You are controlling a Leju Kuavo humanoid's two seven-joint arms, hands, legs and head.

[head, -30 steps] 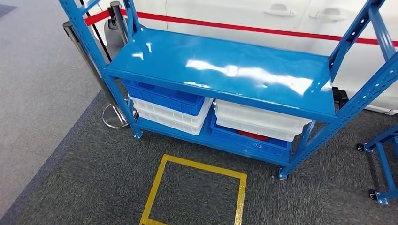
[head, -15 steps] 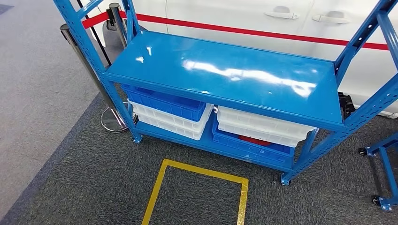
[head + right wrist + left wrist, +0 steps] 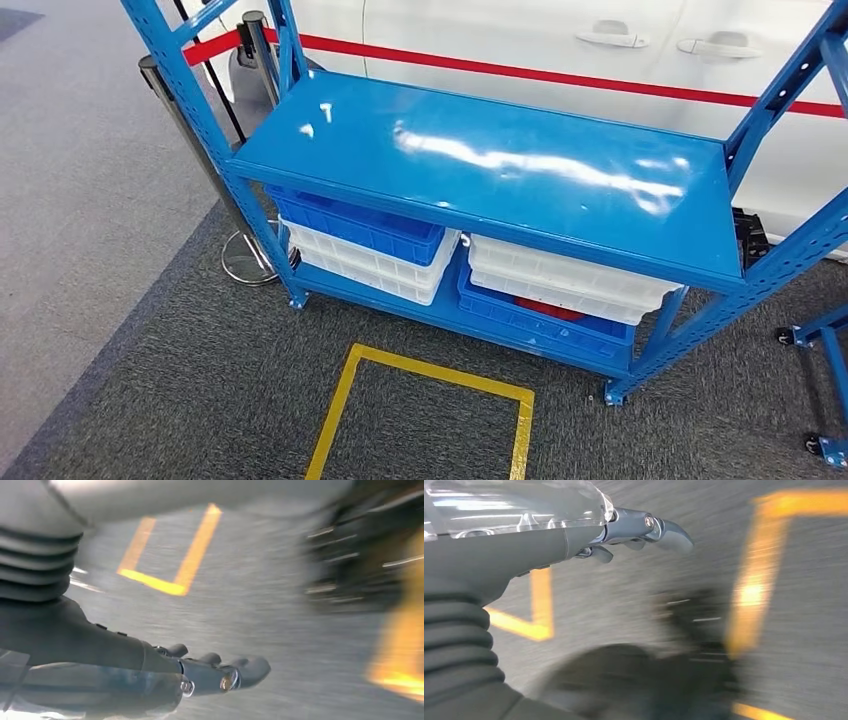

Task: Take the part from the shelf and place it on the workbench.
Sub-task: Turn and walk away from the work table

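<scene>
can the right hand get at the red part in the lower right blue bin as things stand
Probably not yet. The right hand hangs over the carpet, holding nothing. The red part lies deep in the blue bin, with a white bin stacked on top and the shelf board above.

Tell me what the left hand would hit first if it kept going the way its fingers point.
Probably the grey carpet. The left hand hangs with its fingers out over the floor, holding nothing, and nothing stands between them and the carpet. A yellow tape line lies near, but the picture is blurred, so the exact spot is uncertain.
</scene>
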